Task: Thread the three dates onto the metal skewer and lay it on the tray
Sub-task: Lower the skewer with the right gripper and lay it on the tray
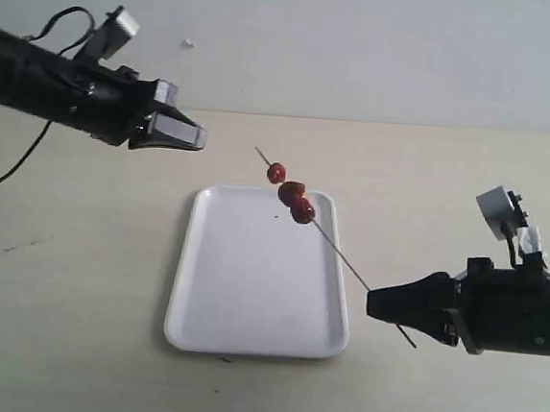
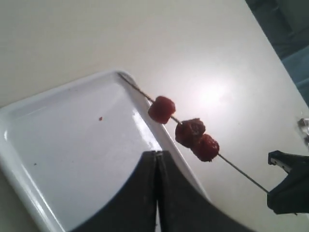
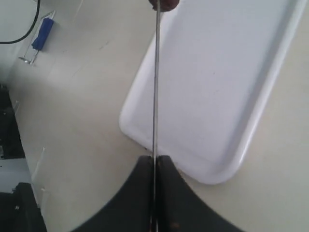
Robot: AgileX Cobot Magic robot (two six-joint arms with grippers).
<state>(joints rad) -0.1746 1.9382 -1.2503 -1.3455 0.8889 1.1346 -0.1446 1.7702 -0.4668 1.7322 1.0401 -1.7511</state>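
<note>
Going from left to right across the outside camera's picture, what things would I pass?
Left gripper, three dates, right gripper. The tray and the metal skewer overlap these, so I leave them out.

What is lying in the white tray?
Only a tiny dark speck on the tray. The skewer with three dates, held by the right end effector, crosses its far corner, hiding a little of it.
</note>
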